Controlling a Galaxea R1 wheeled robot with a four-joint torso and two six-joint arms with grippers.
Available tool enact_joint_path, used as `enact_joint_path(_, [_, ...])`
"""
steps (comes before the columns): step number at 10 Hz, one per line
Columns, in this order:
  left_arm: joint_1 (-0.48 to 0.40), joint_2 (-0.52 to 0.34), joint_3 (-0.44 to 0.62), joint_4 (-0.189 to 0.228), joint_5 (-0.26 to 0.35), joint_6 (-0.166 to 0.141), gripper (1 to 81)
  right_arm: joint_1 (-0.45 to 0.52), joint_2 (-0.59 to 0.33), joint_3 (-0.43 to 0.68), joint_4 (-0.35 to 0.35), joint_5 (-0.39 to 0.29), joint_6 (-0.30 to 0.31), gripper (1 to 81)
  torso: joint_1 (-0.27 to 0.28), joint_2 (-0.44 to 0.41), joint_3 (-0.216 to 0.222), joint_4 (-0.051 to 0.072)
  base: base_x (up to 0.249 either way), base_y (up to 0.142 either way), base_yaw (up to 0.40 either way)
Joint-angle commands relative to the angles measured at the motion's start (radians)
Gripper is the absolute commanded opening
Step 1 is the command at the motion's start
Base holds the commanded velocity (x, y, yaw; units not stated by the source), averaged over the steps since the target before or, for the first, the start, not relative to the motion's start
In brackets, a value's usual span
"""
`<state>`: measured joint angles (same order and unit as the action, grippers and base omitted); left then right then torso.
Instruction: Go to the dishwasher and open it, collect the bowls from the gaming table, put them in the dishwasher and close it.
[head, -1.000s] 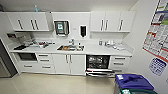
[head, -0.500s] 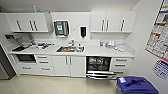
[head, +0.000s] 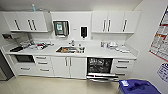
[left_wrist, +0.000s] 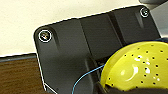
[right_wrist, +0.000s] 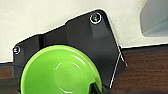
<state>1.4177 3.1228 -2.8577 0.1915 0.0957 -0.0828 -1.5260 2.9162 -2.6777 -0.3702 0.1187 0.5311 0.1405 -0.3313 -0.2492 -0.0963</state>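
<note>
Nearest to me, at the wrists: a yellow bowl (left_wrist: 140, 67) sits large against the left wrist plate, its outer wall speckled with small dark dots. A thin blue cable (left_wrist: 86, 76) loops beside it. A bright green bowl (right_wrist: 60, 72) sits against the right wrist plate, opening toward the camera, inside bare and glossy. I cannot tell whether either tool is clenched or released; the fingers do not read. Behind both bowls: pale floor meeting dark wood-grain flooring.

Head view, low right corner: a blue bin (head: 137, 87) with a small white label on its lid, writing too blurred to read.

Further on, the dishwasher (head: 100, 67) stands open under the white worktop (head: 97, 52), right of the double cabinet doors. Its door (head: 102, 78) is folded down; wire racks show in the dark interior, contents not clear. Drawers sit on its right. A small black-fronted oven (head: 24, 58) sits at the left end.

In the worktop, a steel sink (head: 70, 49) holds something brownish I cannot identify. Clutter lies to the left, small items to the right.

On the back wall: a paper towel dispenser (head: 60, 28) with a greenish label, unreadable, and a dark soap dispenser (head: 83, 31). White upper cabinets flank them. Posters (head: 160, 45) hang on the right wall, text illegible.
</note>
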Motion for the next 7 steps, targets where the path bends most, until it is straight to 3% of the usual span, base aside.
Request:
enact_joint_path(1, [-0.052, 0.007, -0.003, 0.005, 0.056, 0.0, 1.0, 0.045, -0.01, 0.0, -0.007, -0.042, -0.002, 1.0, 0.0, 0.0, 0.0, 0.0, 0.133, 0.0, 0.0])
enact_joint_path(7, [-0.052, 0.007, -0.003, 0.005, 0.056, 0.0, 1.0, 0.045, -0.01, -0.002, -0.006, -0.04, -0.002, 1.0, 0.0, 0.0, 0.0, 0.0, 0.133, 0.0, 0.0])
